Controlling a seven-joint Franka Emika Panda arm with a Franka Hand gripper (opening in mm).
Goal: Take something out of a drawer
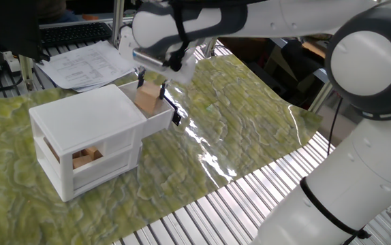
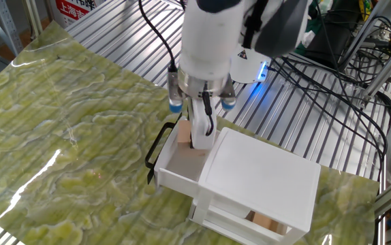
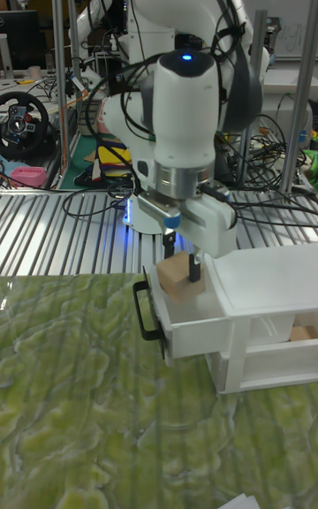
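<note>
My gripper (image 1: 150,92) (image 3: 181,272) is shut on a light-tan wooden block (image 1: 148,99) (image 2: 186,133) (image 3: 175,277). The block hangs just above the open upper drawer (image 1: 160,118) (image 2: 175,170) (image 3: 199,323) of a small white two-drawer box (image 1: 86,139) (image 2: 257,184) (image 3: 265,315). That drawer is pulled out, and its black handle (image 1: 171,111) (image 2: 157,150) (image 3: 147,310) faces the mat. In the other fixed view the finger (image 2: 201,128) covers much of the block.
Another tan block (image 1: 84,158) (image 2: 266,223) (image 3: 303,333) shows in the box's lower level. A green patterned mat (image 1: 236,129) covers the table (image 2: 120,47). Papers (image 1: 86,64) and a keyboard (image 1: 73,33) lie behind the box. Cables (image 2: 332,88) run across the metal slats.
</note>
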